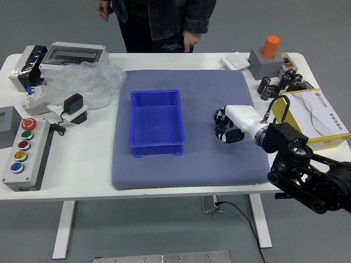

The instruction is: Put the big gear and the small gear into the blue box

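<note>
The right hand (238, 121) reaches low over the blue-grey mat (192, 170), at a dark gear (219, 114).
The gear shows at the hand's far left edge, on the picture's right half of the mat; whether it is the big or the small one I cannot tell, and the hand covers what lies under it. I cannot tell whether the hand is released, clenched or gripping the gear. The blue box (156, 143) stands on the mat to the left, well apart from the hand. A yellow-and-white box (323, 143) sits on the bench (82, 183) at the right, and a button panel (33, 164) at the left. Beyond the far edge stands a person (164, 16), both hands lowered beside the body.
</note>
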Robot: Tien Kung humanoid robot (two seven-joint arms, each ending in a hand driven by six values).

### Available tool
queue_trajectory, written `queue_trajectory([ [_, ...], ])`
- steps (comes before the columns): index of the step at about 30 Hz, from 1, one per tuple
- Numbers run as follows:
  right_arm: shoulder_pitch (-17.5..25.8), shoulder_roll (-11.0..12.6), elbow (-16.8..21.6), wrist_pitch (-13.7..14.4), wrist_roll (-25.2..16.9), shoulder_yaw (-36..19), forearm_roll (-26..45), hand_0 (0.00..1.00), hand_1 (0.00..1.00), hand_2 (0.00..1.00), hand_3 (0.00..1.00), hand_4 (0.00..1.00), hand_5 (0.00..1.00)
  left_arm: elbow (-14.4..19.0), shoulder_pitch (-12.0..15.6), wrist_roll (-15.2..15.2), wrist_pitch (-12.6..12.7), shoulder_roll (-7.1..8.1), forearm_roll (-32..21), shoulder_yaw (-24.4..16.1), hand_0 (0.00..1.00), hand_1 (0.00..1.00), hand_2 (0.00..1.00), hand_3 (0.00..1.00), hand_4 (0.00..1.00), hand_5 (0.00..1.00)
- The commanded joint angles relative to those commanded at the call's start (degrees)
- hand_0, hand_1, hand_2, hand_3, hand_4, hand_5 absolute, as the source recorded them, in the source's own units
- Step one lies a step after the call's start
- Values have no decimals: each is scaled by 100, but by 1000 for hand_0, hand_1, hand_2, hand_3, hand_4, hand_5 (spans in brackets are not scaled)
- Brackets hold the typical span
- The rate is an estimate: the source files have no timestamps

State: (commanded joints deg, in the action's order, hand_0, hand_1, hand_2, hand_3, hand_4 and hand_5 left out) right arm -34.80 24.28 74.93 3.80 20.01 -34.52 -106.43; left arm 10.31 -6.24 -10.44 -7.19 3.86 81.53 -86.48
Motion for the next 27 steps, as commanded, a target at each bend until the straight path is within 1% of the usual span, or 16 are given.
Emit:
queue_trajectory([
  [8,-129,31,324,-39,83,-189,-110,593,483,487,531,684,32,0,1,-4,-3,12,14,-11,727,677,699,700,443,10],
  [15,-309,-22,575,-89,153,-263,-180,593,484,485,528,684,26,0,-1,-7,-7,24,24,-23,727,677,698,701,442,10],
  [20,-454,-162,669,-121,188,-268,-216,593,487,487,532,690,25,0,4,-11,-8,28,26,-28,727,677,698,701,442,10],
  [27,-641,-513,630,-146,213,-214,-266,593,487,485,533,691,22,0,12,-16,-12,26,41,-31,727,676,698,700,442,11],
])
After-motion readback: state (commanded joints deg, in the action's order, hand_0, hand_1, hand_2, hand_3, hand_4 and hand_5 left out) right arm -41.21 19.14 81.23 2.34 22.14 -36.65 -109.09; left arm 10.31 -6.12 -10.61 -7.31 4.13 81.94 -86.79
